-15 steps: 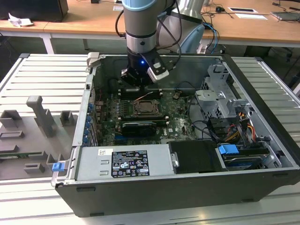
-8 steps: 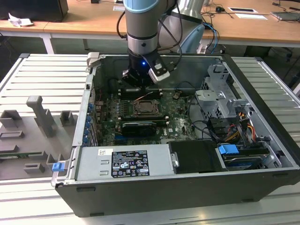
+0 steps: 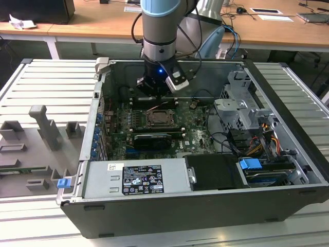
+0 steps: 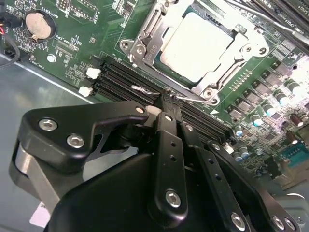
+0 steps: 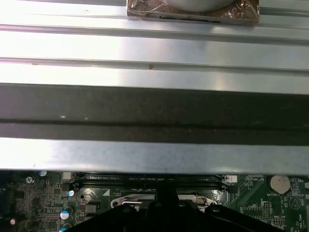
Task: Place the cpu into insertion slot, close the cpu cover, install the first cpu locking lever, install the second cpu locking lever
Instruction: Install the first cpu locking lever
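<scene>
The cpu (image 4: 195, 46) lies pale and flat in the insertion slot (image 3: 160, 119) on the green motherboard. The silvery cpu cover (image 4: 145, 43) is folded down around its edges. A thin wire locking lever (image 4: 193, 99) runs along the socket's edge nearest the memory slots. My gripper (image 4: 166, 102) is shut, its narrow tips right at that wire. Whether the tips clamp the wire or only touch it cannot be told. In the exterior view the gripper (image 3: 156, 94) hangs inside the open case just behind the socket. In the first wrist view its black fingers (image 5: 166, 199) point at the socket's edge.
Long black memory slots (image 4: 120, 77) lie between gripper and socket. A coin battery (image 4: 37, 24) sits on the board. The case wall (image 5: 154, 106) stands close behind the arm. A power supply (image 3: 136, 177), drive cage (image 3: 239, 110) and cables crowd the case. Grey fixtures (image 3: 46, 126) stand outside.
</scene>
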